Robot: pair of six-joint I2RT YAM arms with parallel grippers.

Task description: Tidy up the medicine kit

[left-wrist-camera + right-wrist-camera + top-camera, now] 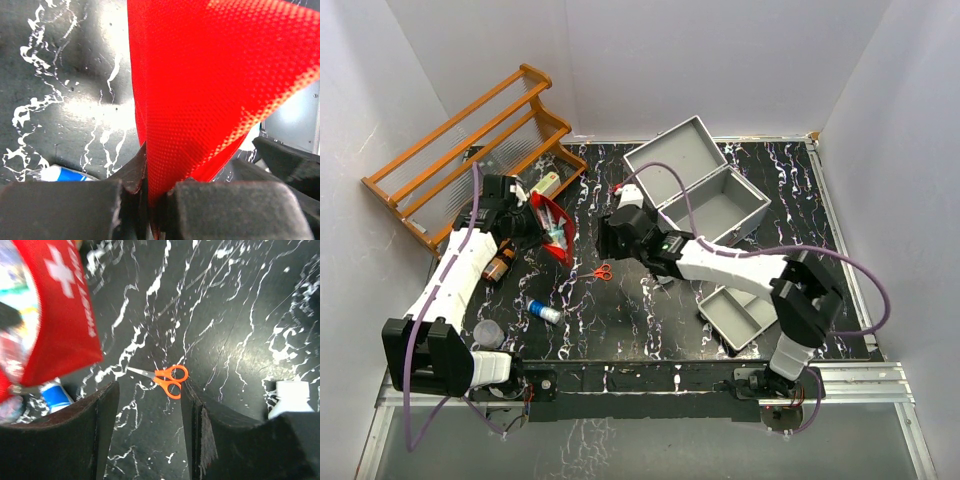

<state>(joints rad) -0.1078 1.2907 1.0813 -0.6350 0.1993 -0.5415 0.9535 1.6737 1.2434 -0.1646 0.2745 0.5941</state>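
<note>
Seemingly gathering loose items: left fingers [225, 210] are clenching the red pouch [210, 75], and right fingers [60, 440] are hovering released over the scissors [167, 378]. The kit [745, 222] is sitting open, toward the left on the table [620, 310]. The next move is probably lowering to pinch the scissors.

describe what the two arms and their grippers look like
Both arms have white shells on the long links and boxy black joints: left arm, right arm. A thin purple cable loops along each. The left gripper and right gripper have thick, matte black fingers.
</note>
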